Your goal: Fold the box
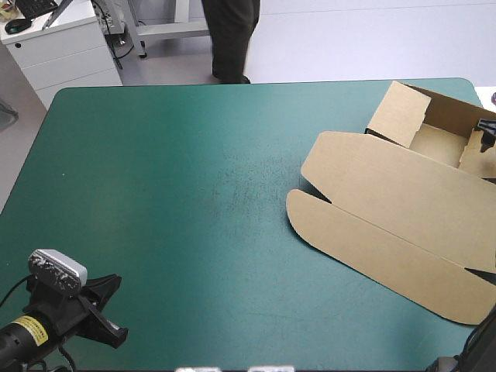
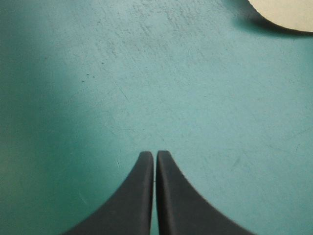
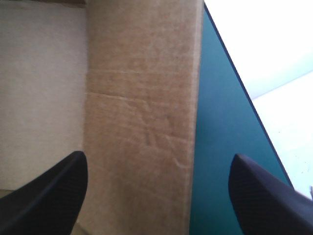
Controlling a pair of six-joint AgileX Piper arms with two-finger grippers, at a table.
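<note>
The brown box lies at the table's right side as an open tray at the far right, with its lid flat and reaching toward the front. My right gripper is at the tray's right end. In the right wrist view it stands open, with an upright tray wall between its fingers. My left gripper sits at the front left corner, far from the box. Its fingers are shut over bare teal-green cover, with a rounded lid corner far ahead.
The teal-green cover stretches from the left edge to the box. The table's right edge runs close beside the tray wall. A white cabinet stands beyond the far left corner.
</note>
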